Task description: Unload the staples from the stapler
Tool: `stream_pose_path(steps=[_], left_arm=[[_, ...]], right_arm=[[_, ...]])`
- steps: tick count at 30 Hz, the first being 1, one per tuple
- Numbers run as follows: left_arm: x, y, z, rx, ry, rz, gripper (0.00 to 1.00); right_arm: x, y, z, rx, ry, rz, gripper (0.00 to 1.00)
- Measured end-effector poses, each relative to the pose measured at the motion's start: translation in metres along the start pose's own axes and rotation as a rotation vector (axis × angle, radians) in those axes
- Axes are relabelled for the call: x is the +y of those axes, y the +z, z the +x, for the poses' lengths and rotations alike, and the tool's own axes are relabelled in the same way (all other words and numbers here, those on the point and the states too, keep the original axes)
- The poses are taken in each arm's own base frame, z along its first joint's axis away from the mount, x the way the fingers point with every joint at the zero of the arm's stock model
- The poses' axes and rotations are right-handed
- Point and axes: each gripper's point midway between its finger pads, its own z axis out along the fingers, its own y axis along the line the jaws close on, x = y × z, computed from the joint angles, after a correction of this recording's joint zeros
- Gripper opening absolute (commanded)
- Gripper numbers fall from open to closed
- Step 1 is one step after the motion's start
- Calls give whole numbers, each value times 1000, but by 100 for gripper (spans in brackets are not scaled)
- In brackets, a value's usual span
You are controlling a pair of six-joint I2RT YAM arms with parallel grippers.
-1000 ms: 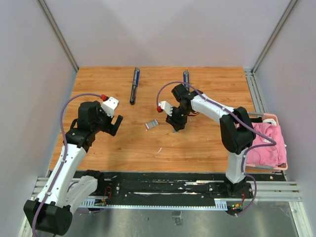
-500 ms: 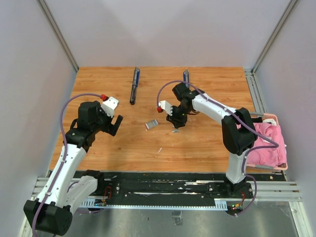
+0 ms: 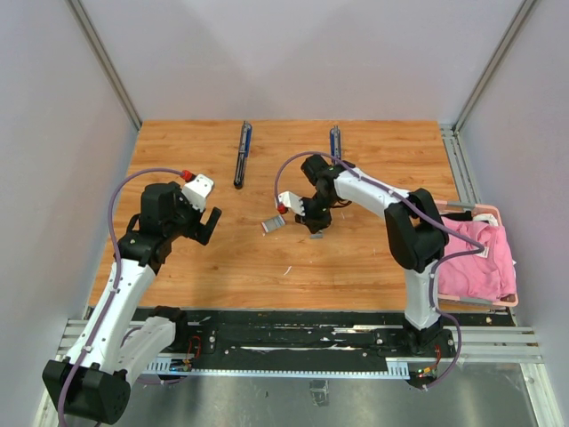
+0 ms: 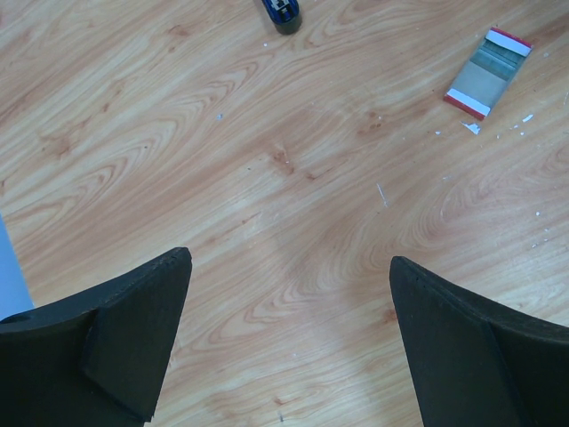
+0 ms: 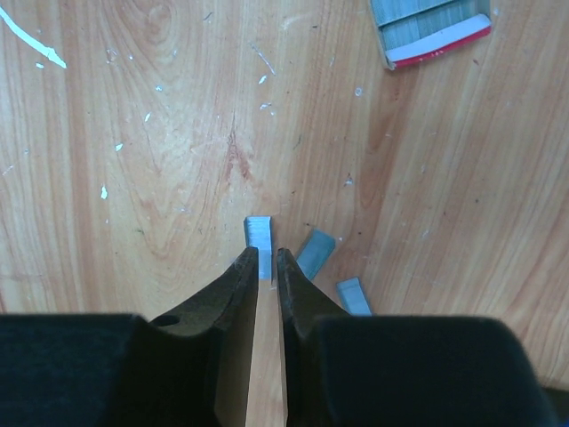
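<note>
Three short silvery strips of staples lie on the wood in the right wrist view. My right gripper [image 5: 267,258] [image 3: 311,221] has its jaws drawn almost together on the near end of one strip of staples [image 5: 259,238]. The other two strips [image 5: 315,252] [image 5: 353,294] lie loose just to the right of the fingers. A long blue-and-black stapler [image 3: 242,153] lies at the back of the table, its tip [image 4: 283,9] showing in the left wrist view. A second stapler [image 3: 335,138] lies further right. My left gripper [image 4: 289,262] [image 3: 206,222] hangs wide open over bare wood.
A small flat white box with red ends [image 3: 273,223] [image 4: 487,73] [image 5: 431,27] lies between the two grippers. A pink cloth in a tray [image 3: 480,253] sits off the table's right edge. Tiny white flecks dot the wood.
The right gripper has shifted a little to the left and its jaws have narrowed from half open to nearly together on a staple strip. The left arm has not moved.
</note>
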Motion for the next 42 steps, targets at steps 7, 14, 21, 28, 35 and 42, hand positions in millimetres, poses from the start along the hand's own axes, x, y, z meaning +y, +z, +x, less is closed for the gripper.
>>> stream_pose_path(steps=[7,14,21,28,35,42], left_arm=[[0,0,0,0,0,0,98],[0,0,1,1,0,1,98],[0,0,1,1,0,1,98],[0,0,1,1,0,1,98],[0,0,1,1,0,1,98],[0,0,1,1,0,1,98]], right_arm=[[2,8,3,6,-31,-49,16],[2,9,4,10,-43,-55,12],[1,14,8,20,-37,-63,10],[1,20,14,46,-17,-66,9],[0,20,15,49,-8,-62,8],[0,20,15,49,-2,-60,8]])
